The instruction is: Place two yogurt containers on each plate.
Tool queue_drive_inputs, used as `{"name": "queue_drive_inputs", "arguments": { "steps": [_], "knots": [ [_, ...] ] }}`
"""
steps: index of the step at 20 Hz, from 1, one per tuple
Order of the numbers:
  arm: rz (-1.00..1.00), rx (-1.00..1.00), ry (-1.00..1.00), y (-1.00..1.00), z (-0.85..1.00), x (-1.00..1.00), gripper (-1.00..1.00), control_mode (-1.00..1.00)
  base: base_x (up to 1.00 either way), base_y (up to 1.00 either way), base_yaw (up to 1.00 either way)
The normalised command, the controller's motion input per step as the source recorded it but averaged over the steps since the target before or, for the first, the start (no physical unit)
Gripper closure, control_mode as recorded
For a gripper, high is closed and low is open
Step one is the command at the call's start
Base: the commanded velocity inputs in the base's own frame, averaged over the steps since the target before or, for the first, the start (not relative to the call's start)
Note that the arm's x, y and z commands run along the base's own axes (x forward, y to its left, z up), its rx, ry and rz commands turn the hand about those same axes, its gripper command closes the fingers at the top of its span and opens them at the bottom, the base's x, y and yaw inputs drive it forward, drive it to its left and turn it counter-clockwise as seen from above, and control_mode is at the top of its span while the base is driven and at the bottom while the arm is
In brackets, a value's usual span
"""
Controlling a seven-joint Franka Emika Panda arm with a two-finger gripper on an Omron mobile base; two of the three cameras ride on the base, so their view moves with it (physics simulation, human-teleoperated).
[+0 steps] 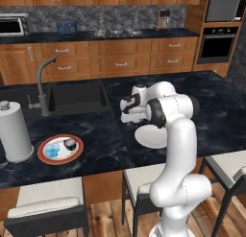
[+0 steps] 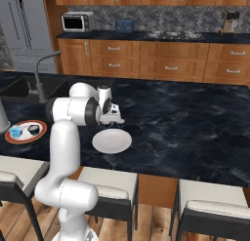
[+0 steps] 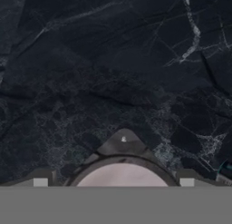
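1. Yogurt containers: a light blue cup [image 1: 53,149] and a dark-topped cup [image 1: 70,144] sit on the orange-rimmed plate [image 1: 45,157], well to the gripper's left.
2. Likely light, stiff and slippery; grip across the round sides.
3. Plain white plate [image 2: 112,141] lies just below the gripper [image 2: 115,122].
4. Gripper: set wide around a yogurt container.

Glossy white rounded arm [image 1: 180,135] with dark joint rings

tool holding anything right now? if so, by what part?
A yogurt container, held between the two fingers. The tool has bare dark counter ahead of it, above the plain white plate.
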Motion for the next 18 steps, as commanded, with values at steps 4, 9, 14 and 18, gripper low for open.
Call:
{"name": "queue_drive_inputs", "arguments": {
  "steps": [4, 9, 14, 18],
  "knots": [
    [0.00, 0.00, 0.00, 0.00, 0.00, 0.00, 1.00, -1.00, 0.00, 0.00, 0.00],
    [0.00, 0.00, 0.00, 0.00, 0.00, 0.00, 1.00, -1.00, 0.00, 0.00, 0.00],
    [0.00, 0.02, -0.09, -0.12, 0.45, -0.36, 1.00, -1.00, 0.00, 0.00, 0.00],
    [0.00, 0.10, -0.15, -0.43, 0.76, -0.99, 1.00, -1.00, 0.00, 0.00, 0.00]
  ]
}}
